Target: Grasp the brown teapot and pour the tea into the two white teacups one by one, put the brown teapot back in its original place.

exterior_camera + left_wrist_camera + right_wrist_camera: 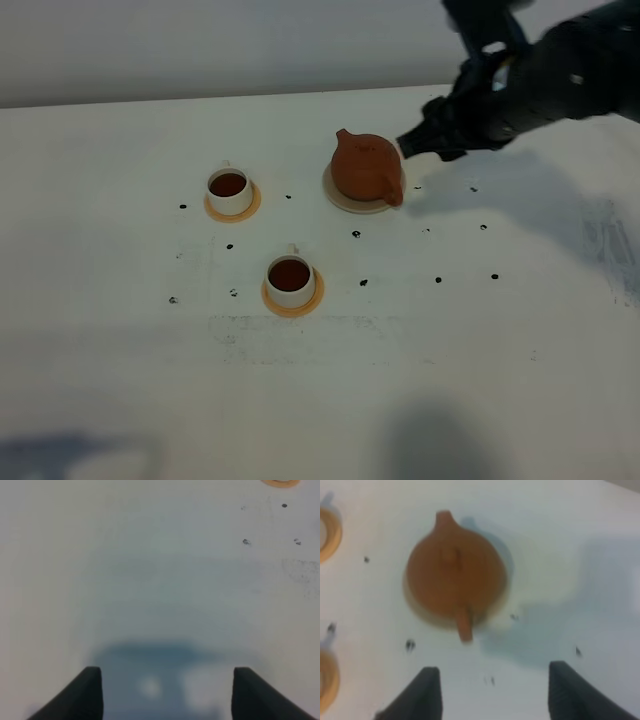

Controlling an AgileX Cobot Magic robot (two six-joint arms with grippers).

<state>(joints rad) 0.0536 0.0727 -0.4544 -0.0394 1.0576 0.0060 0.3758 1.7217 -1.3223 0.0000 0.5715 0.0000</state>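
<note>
The brown teapot (366,168) stands upright with its lid on, on the cream saucer (341,201) at the table's back centre. It also shows in the right wrist view (455,577), handle towards the camera. The two white teacups (230,190) (290,280) sit on orange-tan coasters to its left and front left. Each holds dark tea (228,184) (289,274). My right gripper (410,145) (492,672) is open and empty, just right of the teapot's handle and apart from it. My left gripper (167,672) is open and empty over bare table. It is out of the exterior view.
Small black marks (356,234) dot the white table around the cups and saucer. An edge of one coaster (280,482) shows at the border of the left wrist view. Two coaster edges (327,532) (327,680) show at the side of the right wrist view.
</note>
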